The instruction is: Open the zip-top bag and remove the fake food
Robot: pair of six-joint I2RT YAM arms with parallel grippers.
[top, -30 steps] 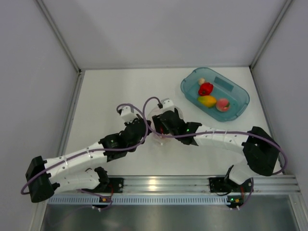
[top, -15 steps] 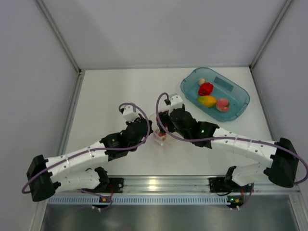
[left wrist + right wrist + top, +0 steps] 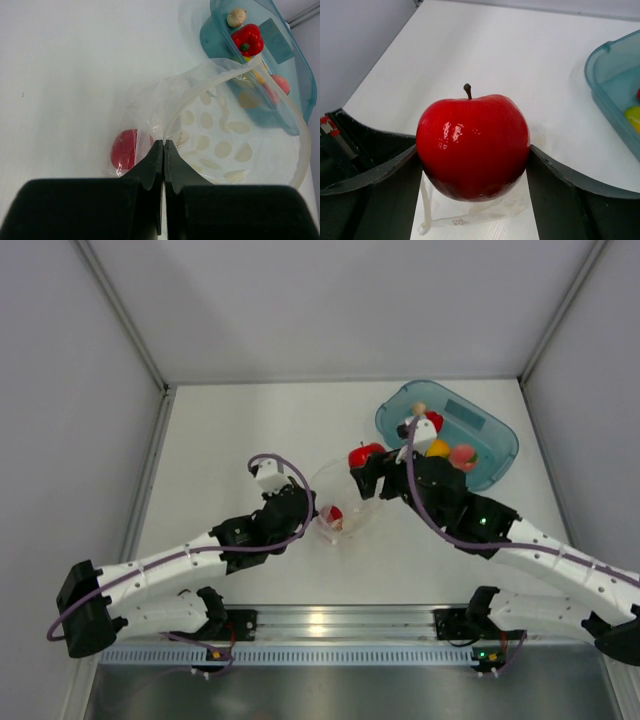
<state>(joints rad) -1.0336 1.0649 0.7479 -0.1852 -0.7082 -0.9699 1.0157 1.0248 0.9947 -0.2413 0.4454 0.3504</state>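
Observation:
The clear zip-top bag (image 3: 345, 502) with white dots lies open mid-table; it also shows in the left wrist view (image 3: 225, 145). My left gripper (image 3: 308, 508) is shut on the bag's rim (image 3: 164, 145). One red piece of fake food (image 3: 124, 149) stays inside the bag (image 3: 333, 514). My right gripper (image 3: 366, 462) is shut on a glossy red apple (image 3: 472, 145) and holds it in the air above the bag's far side, toward the tub. The apple also shows in the top view (image 3: 364, 453).
A teal translucent tub (image 3: 490, 435) stands at the back right. It holds a red pepper (image 3: 431, 421), a yellow piece (image 3: 438, 448), a pinkish peach (image 3: 463, 455) and a small beige piece (image 3: 419, 408). Frame rails run along the table's sides.
My right gripper has lifted out of the bag with the red apple and moved up and right toward the tub. The left gripper has kept its hold on the bag's rim.

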